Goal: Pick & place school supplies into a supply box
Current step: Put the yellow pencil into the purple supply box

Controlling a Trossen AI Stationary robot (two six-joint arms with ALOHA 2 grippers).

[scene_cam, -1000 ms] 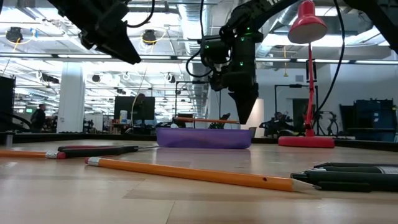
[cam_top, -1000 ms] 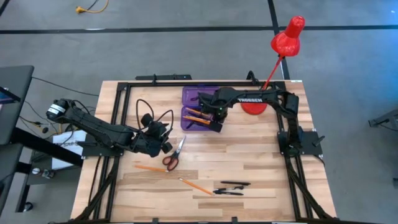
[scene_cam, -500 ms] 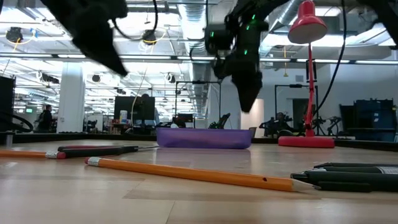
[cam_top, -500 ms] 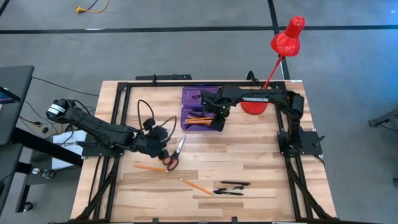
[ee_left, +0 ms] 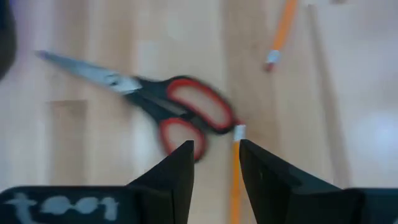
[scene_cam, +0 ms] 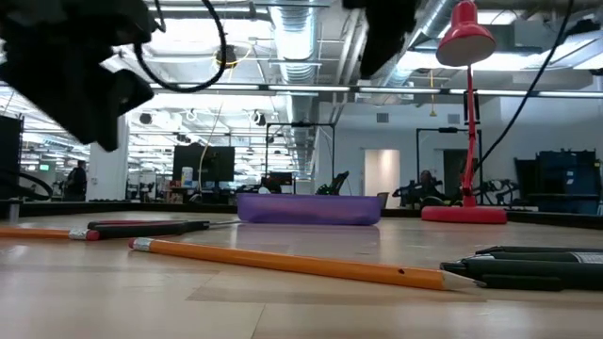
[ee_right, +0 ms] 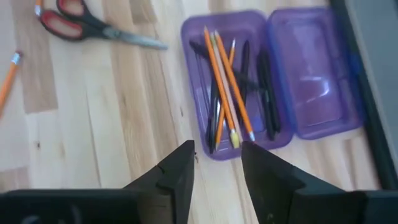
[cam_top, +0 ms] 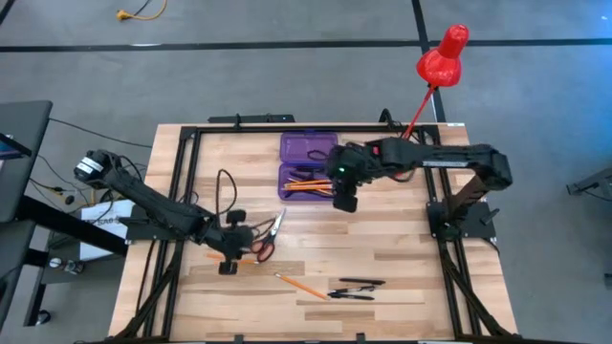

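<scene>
While the wooden worktop [cam_top: 382, 248] carries scissors [cam_top: 268, 239] and pencils, the open-fingered left end effector [cam_top: 228, 260] hovers over them. Beside the purple case [cam_top: 308, 164], the right end effector [cam_top: 344, 196] hangs open; a bright ceiling-lit hall lies behind.

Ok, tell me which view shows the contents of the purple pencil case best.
The right wrist view: it looks down into the open pencil case, showing orange pencils and dark pens inside. The high view shows the case small, partly hidden by the right arm. The low view shows only its side wall. The left wrist view misses it.
</scene>
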